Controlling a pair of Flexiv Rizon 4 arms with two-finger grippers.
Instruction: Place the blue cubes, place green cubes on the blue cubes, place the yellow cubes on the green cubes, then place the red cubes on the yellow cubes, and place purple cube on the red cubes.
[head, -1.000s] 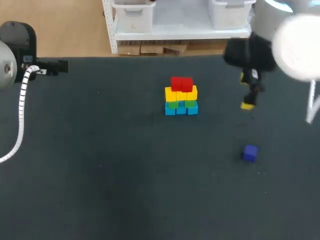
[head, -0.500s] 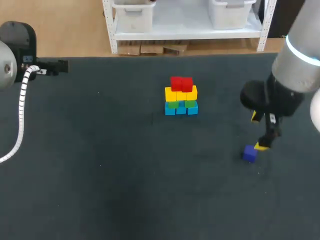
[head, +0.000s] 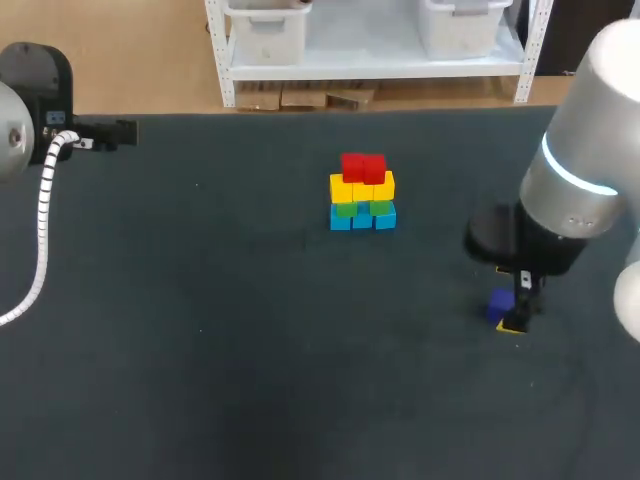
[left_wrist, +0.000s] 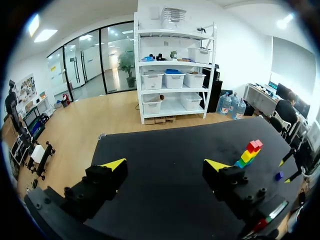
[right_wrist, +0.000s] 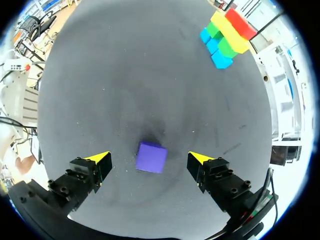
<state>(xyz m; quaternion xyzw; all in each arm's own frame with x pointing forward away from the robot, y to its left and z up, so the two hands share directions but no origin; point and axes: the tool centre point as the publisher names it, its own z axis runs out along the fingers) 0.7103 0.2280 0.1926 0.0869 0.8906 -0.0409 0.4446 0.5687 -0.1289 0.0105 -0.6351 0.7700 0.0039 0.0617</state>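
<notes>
Right wrist view, end effector (right_wrist: 149, 158) lowered astride purple cube (right_wrist: 151, 157), apparently untouched

The purple cube (right_wrist: 151, 157) lies between the spread fingers of the right tool (right_wrist: 148, 158), with table (head: 200, 350) showing on either side of it. The cube stack (head: 362, 192), upper middle of the head view, stands well apart; the left and lower table are open passage.

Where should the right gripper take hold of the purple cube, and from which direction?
By two opposite side faces, coming straight down. The purple cube sits flat and alone on the table, its sides free, and the right gripper hangs open above it, one finger to each side.
</notes>
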